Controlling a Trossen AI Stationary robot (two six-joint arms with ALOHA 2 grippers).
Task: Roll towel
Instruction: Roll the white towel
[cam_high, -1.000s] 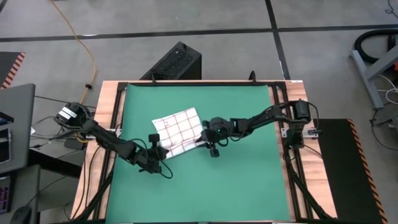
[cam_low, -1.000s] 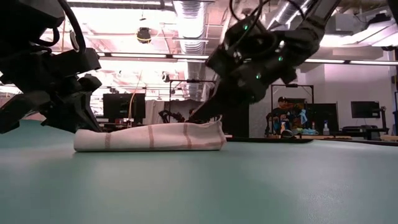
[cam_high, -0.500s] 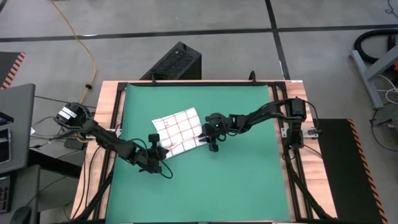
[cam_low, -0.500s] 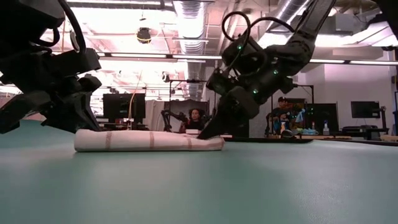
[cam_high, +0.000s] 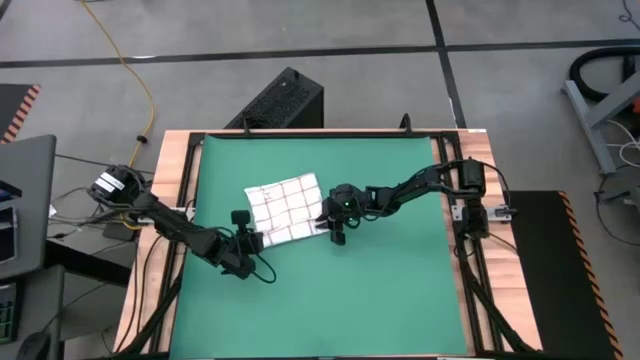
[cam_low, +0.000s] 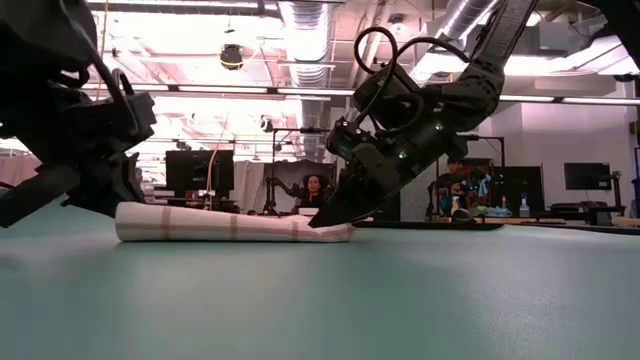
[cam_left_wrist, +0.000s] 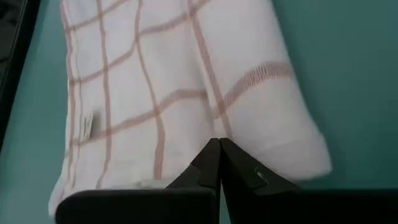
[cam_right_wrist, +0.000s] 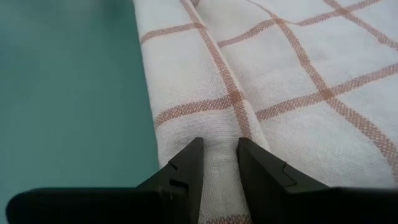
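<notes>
Towel: the towel (cam_high: 286, 209) lay on the green mat (cam_high: 400, 290), a little toward my left half and toward the far edge, white with a thin red check; its near edge was turned up into a low roll (cam_low: 225, 224) that lay flat on the mat in the low view.
Left gripper: my left gripper (cam_high: 247, 240) was at the left end of that rolled edge, low over the mat, with the arm reaching in from the left side of the table.
Left fingers: my two left fingers (cam_left_wrist: 210, 163) were pressed together, tip against tip, with nothing between them; in my left wrist view the tips sat right at the rounded fold of the towel, but I could not tell whether they touched it.
Right gripper: my right gripper (cam_high: 334, 226) was at the right end of the rolled edge, tilted steeply down, its tips down at the mat (cam_low: 330, 215).
Right fingers: my right fingers (cam_right_wrist: 188, 167) stood a little apart, over the towel's folded edge, not closed on it.
Table: the mat sat on a wooden table (cam_high: 166, 180) with a dark frame around it.
Room: beyond the table in the low view there were screens and a seated person (cam_low: 316, 190) far back.
</notes>
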